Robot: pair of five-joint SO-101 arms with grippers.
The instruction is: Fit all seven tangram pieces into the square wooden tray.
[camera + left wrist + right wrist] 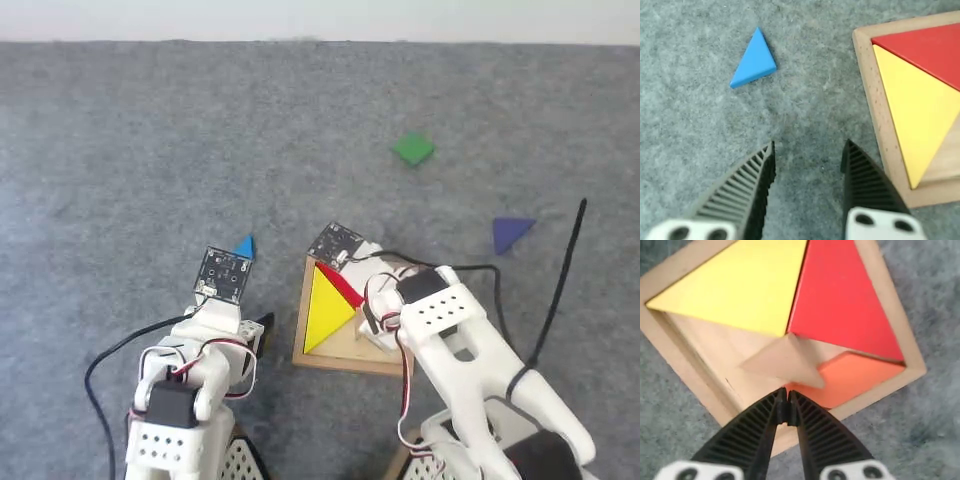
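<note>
Wooden triangle in right pincer, above tray

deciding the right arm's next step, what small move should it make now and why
Probably lower and release. The right gripper looks shut on the tan triangle, which hangs over the wooden tray's bare floor, next to the yellow triangle, red triangle and orange piece already seated. Setting it into that gap seems the sensible step; it may need a slight turn first.

The right arm is hiding the wooden tray's 3 o'clock half in the high view, and the tan triangle is showing blurred.
</note>
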